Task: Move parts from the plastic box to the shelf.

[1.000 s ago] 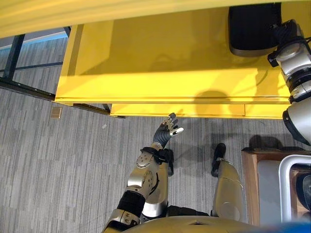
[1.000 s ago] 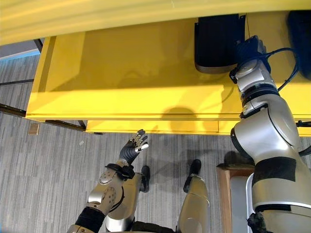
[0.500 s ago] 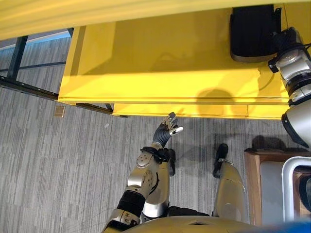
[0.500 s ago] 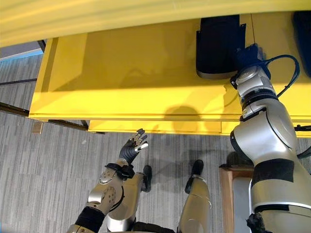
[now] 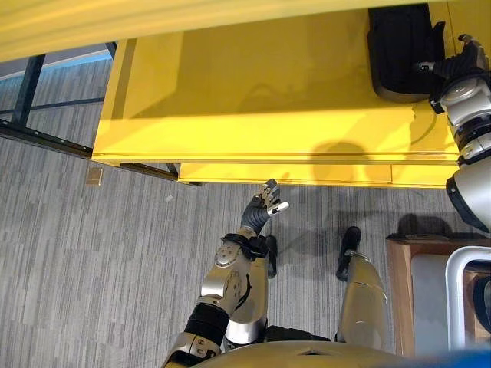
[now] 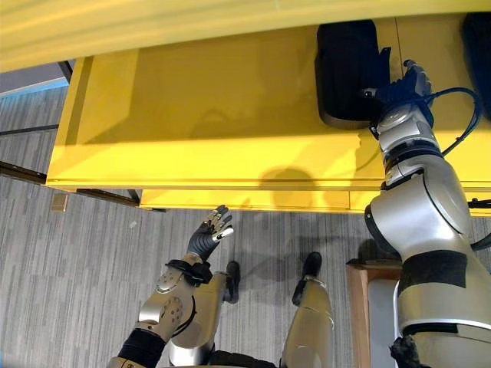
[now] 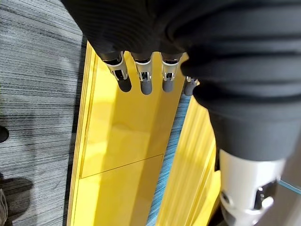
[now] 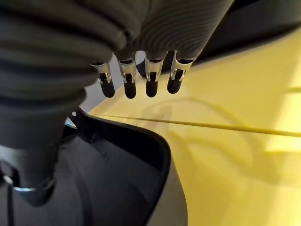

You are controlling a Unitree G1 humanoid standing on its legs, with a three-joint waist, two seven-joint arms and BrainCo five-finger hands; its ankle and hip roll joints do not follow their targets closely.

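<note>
The yellow shelf [image 5: 268, 100] spans the scene beyond both hands. On it lies the black part [image 6: 347, 73], just beside the right hand [image 6: 405, 86], whose fingers [image 8: 150, 80] hang relaxed and spread above the shelf surface, holding nothing. The left hand [image 5: 262, 207] hovers over the grey floor [image 5: 92, 261], fingers [image 7: 146, 77] straight and loosely apart, short of the shelf's front edge.

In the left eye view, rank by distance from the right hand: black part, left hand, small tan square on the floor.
1. Black part, on the yellow shelf right beside the right hand.
2. Left hand, low over the floor at centre.
3. Tan square, far left on the floor.
</note>
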